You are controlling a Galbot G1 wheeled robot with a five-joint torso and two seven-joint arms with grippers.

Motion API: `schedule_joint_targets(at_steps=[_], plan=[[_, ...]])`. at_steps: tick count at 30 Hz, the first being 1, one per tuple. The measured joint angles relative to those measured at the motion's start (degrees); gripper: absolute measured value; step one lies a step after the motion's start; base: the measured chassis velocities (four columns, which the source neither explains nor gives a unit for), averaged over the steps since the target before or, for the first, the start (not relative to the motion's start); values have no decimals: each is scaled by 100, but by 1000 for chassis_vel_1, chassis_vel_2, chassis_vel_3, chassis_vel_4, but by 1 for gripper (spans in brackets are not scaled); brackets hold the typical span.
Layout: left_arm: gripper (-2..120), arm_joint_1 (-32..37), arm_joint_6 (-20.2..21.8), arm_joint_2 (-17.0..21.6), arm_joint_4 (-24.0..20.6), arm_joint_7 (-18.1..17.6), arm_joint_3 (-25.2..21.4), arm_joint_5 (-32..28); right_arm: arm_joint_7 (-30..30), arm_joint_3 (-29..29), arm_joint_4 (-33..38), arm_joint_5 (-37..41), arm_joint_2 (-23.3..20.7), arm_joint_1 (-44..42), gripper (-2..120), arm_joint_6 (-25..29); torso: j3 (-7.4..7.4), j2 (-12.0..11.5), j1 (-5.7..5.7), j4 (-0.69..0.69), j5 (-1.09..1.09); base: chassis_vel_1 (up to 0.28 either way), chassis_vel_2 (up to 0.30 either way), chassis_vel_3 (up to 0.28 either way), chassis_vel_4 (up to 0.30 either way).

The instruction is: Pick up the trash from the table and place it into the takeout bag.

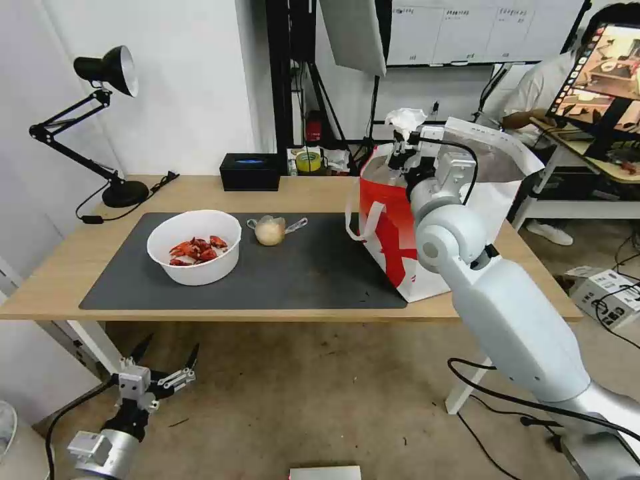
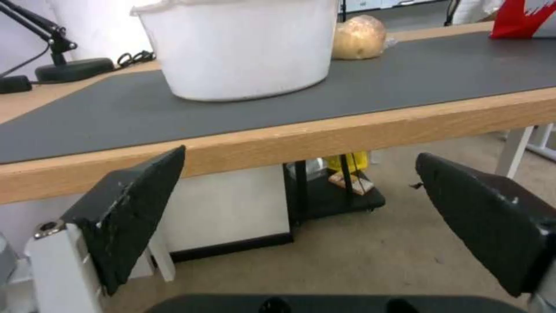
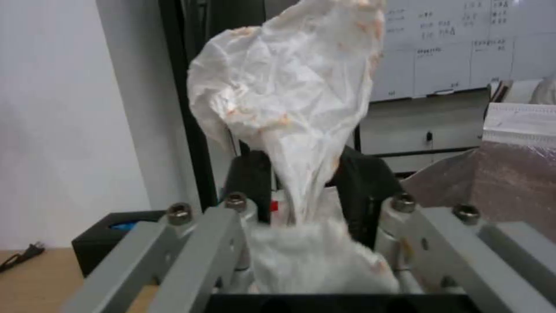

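Note:
My right gripper (image 1: 402, 141) is opening around a crumpled white tissue (image 1: 405, 120) and holds it up over the open top of the red-and-white takeout bag (image 1: 393, 233) at the table's right end. In the right wrist view the tissue (image 3: 289, 100) rises between the black fingers (image 3: 249, 178). A white bowl of red crayfish shells (image 1: 194, 246) and a small clear bag with a beige lump (image 1: 270, 231) rest on the dark grey mat (image 1: 300, 273). My left gripper (image 1: 168, 363) hangs open below the table's front edge, left of the bowl (image 2: 243, 48).
A black desk lamp (image 1: 100, 127) stands at the table's back left and a black box (image 1: 250, 172) at the back edge. A person sits at a cluttered desk (image 1: 600, 160) to the right. White table legs (image 1: 90, 343) stand close to my left arm.

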Motion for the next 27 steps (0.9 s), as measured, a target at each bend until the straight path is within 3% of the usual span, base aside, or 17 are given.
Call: schedule_joint_targets(at_steps=[20,27], plan=[[100,14,-4,6,-70,5,-41,45,-8,114,184,-6,-257,-139,99,-12,0,0,0,0,0,0,0,0,0],[100,53,-20,-13,-92,6,-82,50,-24,166,227,123,-316,-144,100,-33,0,0,0,0,0,0,0,0,0]])
